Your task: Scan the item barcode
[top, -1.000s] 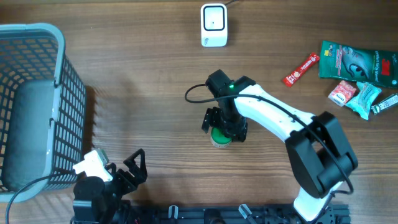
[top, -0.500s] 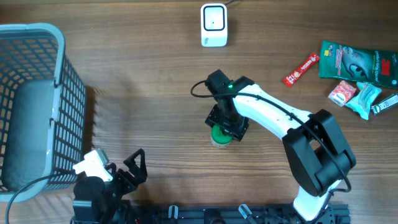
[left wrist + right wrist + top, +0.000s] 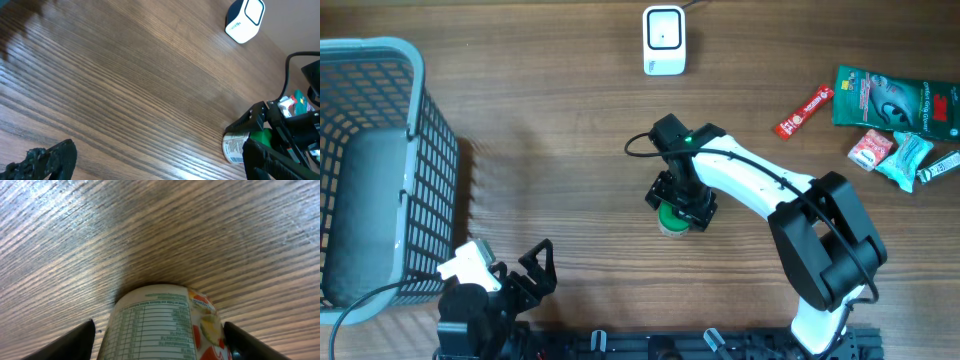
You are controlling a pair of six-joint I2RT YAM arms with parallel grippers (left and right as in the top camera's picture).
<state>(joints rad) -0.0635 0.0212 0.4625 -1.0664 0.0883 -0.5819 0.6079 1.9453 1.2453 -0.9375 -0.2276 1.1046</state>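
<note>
Right hand (image 3: 682, 204) straddles the can (image 3: 671, 222) — standing upright on the table (image 3: 550, 120)

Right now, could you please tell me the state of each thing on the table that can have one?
Right pincer: straddling the green-capped white labelled container; grip unclear.
That container: resting on the wooden table.
Left pincer: open, empty.
White box-shaped barcode scanner: standing, untouched.
Grey plastic mesh basket: upright.
Colourful snack packets: lying flat, untouched.
</note>
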